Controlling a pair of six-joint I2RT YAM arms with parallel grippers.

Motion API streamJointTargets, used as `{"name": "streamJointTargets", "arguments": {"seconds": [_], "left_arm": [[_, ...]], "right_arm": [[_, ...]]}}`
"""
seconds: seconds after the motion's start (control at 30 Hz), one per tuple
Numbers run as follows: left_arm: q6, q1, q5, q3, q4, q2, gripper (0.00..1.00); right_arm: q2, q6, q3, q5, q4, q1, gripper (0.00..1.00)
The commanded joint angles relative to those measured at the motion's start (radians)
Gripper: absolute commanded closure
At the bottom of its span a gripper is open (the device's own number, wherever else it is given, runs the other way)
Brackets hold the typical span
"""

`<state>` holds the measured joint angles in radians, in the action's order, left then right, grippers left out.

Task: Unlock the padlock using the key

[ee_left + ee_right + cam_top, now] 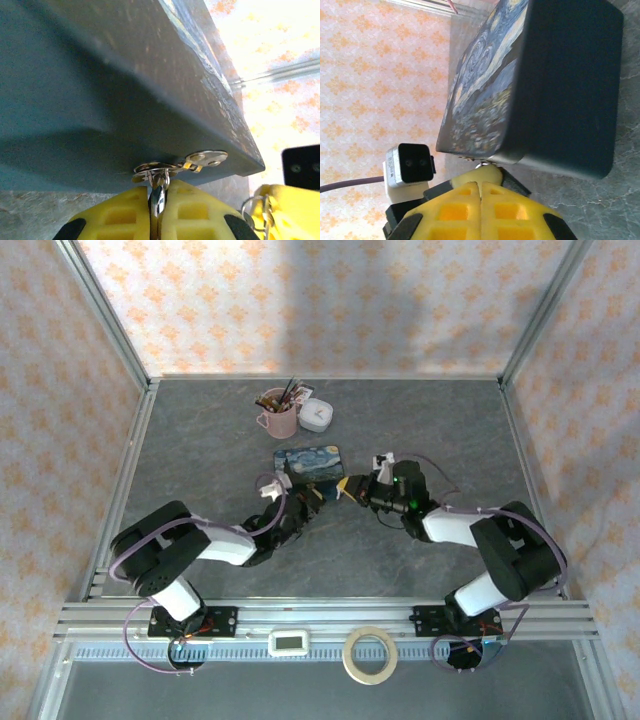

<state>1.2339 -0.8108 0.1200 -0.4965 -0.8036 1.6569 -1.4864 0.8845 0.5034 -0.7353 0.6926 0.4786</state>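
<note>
The tin's clasp shows in the left wrist view as small riveted plates of silvery metal, with the padlock's shackle through it. It lies right against the lower edge of the dark side wall of the Starry Night tin (125,75). The left gripper (158,194) is clenched on the padlock, its yellow pads pressed together with the lock's small silvery body pinched upright between them. Just to the right in that view, a fine silver wire loop (248,206) hangs beside another yellow finger; it is the key's ring. The right gripper (480,175) is clamped tight, pads meeting along a straight seam. A speck of bright metal shows at its tip, close under the tin's near corner, and it is unclear whether that speck is gripped. The tin's painted lid faces left in the right wrist view, and the left wrist camera (412,164) is just beside the fingers. From above, the two grippers meet nose to nose just in front of the tin, near the middle of the grey stone-patterned table (430,430). Farther back stand a pink mug (279,423) of brushes (287,392) and a small white box (316,415) touching it. On the near rail lie a roll of tape (370,655) and a small white device (291,642).
</note>
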Motion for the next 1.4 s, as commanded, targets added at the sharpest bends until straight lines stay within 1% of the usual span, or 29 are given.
{"name": "streamJointTargets", "arguments": {"seconds": [0.0, 0.07, 0.1, 0.13, 0.2, 0.23, 0.3, 0.4, 0.5, 0.6, 0.77, 0.87, 1.03, 1.2, 1.37], "left_arm": [[0.056, -0.036, 0.059, -0.073, -0.087, 0.090, 1.00], [0.070, -0.050, 0.027, -0.121, -0.127, 0.152, 1.00], [0.076, -0.054, 0.004, -0.148, -0.144, 0.181, 0.97], [0.081, -0.058, -0.013, -0.166, -0.153, 0.200, 0.90], [0.086, -0.066, -0.029, -0.186, -0.157, 0.212, 0.64], [0.080, -0.069, -0.029, -0.185, -0.155, 0.204, 0.56], [0.063, -0.070, -0.018, -0.162, -0.133, 0.162, 0.45], [0.052, -0.069, -0.008, -0.103, -0.113, 0.069, 0.38], [0.052, -0.068, -0.011, -0.042, -0.140, -0.022, 0.39], [0.052, -0.066, -0.037, -0.028, -0.185, -0.069, 0.41], [0.078, -0.051, -0.090, -0.049, -0.309, -0.039, 0.42], [0.073, -0.051, -0.105, -0.087, -0.305, -0.015, 0.43], [0.064, -0.048, -0.118, -0.123, -0.311, 0.007, 0.44], [0.071, -0.045, -0.115, -0.129, -0.325, 0.019, 0.50], [0.080, -0.044, -0.115, -0.126, -0.345, 0.027, 0.63]], "right_arm": [[0.061, -0.074, 0.029, 0.071, -0.079, -0.016, 1.00], [0.087, -0.096, 0.030, 0.107, -0.121, -0.023, 1.00], [0.101, -0.107, 0.030, 0.128, -0.145, -0.027, 1.00], [0.113, -0.119, 0.032, 0.146, -0.166, -0.029, 1.00], [0.150, -0.152, 0.039, 0.205, -0.227, -0.031, 1.00], [0.169, -0.168, 0.044, 0.232, -0.253, -0.031, 1.00], [0.205, -0.200, 0.054, 0.293, -0.308, -0.032, 1.00], [0.241, -0.218, 0.062, 0.347, -0.338, -0.031, 1.00], [0.243, -0.188, 0.059, 0.353, -0.323, -0.030, 1.00], [0.236, -0.122, 0.035, 0.345, -0.250, -0.021, 1.00], [0.235, -0.010, 0.003, 0.340, -0.117, 0.004, 1.00], [0.229, 0.047, -0.014, 0.332, -0.049, 0.019, 1.00], [0.194, 0.093, -0.014, 0.324, 0.002, 0.043, 1.00], [0.163, 0.120, -0.015, 0.315, 0.042, 0.053, 1.00], [0.153, 0.126, -0.017, 0.322, 0.047, 0.055, 1.00]]}}
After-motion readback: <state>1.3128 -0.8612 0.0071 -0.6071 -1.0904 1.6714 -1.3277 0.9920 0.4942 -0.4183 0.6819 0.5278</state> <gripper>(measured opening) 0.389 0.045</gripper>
